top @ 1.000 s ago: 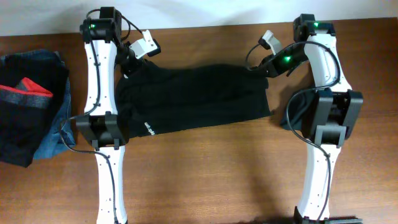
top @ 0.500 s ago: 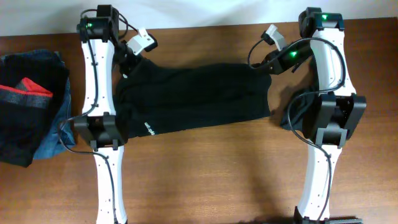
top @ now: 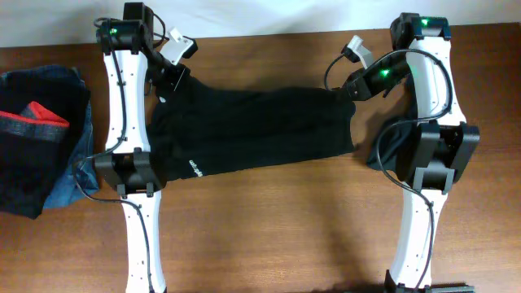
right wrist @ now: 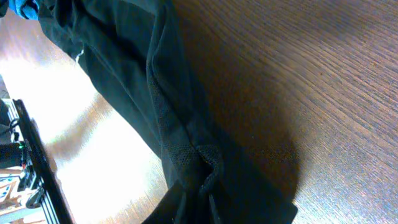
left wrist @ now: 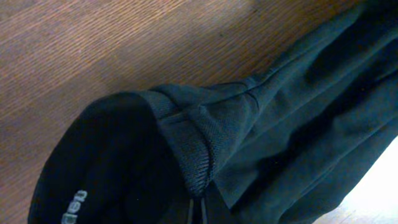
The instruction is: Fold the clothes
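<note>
A large black shirt (top: 252,130) with a small white logo (top: 194,169) lies spread across the table between my two arms. My left gripper (top: 171,79) is shut on its back left corner, and my right gripper (top: 346,91) is shut on its back right corner. In the left wrist view my fingers (left wrist: 198,213) pinch a ribbed hem of the shirt (left wrist: 292,118), with the logo (left wrist: 74,205) at lower left. In the right wrist view my fingers (right wrist: 208,202) hold a bunched mesh fold of the shirt (right wrist: 130,68). A dark cloth piece (top: 379,153) lies partly hidden under the right arm's elbow and forearm.
At the far left lies a pile: a blue denim garment (top: 72,167) under a black piece with red-and-grey stripes (top: 37,120). The arm bases (top: 130,169) (top: 431,150) stand at the front edge of the table. Bare wood (top: 277,236) lies in front of the shirt.
Both grippers have risen slightly, with the shirt's back corners in them. The shirt's back edge now runs straighter and tauter.
</note>
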You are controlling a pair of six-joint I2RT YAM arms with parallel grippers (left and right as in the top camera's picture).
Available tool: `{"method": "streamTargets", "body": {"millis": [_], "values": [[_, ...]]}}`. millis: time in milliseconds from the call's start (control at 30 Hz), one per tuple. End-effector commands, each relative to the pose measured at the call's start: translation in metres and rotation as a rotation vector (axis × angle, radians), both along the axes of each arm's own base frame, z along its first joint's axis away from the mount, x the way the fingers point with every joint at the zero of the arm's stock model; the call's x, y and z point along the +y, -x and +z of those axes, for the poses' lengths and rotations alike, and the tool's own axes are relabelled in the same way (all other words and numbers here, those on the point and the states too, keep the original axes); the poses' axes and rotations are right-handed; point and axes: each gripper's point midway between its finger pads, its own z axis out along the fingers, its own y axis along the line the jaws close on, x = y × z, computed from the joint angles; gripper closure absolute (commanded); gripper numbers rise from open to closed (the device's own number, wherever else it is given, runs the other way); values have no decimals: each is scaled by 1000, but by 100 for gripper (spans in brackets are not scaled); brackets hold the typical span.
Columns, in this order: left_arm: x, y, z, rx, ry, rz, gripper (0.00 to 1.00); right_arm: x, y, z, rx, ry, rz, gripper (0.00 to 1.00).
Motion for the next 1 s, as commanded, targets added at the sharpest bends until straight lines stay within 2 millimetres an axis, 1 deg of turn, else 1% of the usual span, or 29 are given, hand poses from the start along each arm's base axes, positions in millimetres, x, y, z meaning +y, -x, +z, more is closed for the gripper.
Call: {"method": "streamTargets", "body": {"millis": [0, 33, 67, 167, 200, 300, 367, 467, 567, 733, 833, 967], "values": [[6, 3, 15, -4, -3, 48, 98, 0, -1, 26, -70, -12, 6, 87], [6, 4, 11, 3, -8, 23, 99, -1, -2, 25, -73, -4, 9, 87], [4, 6, 7, -6, -17, -45, 99, -2, -2, 23, -84, 10, 19, 87], [-4, 8, 6, -62, -47, -223, 98, -2, -2, 23, -132, 14, 75, 87], [-10, 8, 6, -89, -59, -304, 99, -2, -2, 23, -162, 15, 111, 87], [-23, 11, 5, -140, -87, -466, 99, -2, 3, 22, -257, 27, 249, 87], [-29, 12, 4, -158, -100, -533, 99, -4, 6, 17, -304, 69, 344, 88], [-31, 13, 2, -155, -146, -560, 99, 1, 10, 15, -333, 87, 421, 88], [-33, 14, -1, -145, -169, -564, 99, 8, 10, 12, -337, 92, 449, 87], [-21, 16, -13, -87, -223, -531, 99, 18, 19, 1, -293, 115, 493, 87], [-20, 16, -13, -85, -232, -535, 99, 22, 23, -4, -273, 112, 507, 87], [-19, 16, -13, -86, -233, -537, 99, 22, 26, -9, -258, 111, 508, 87]]}}
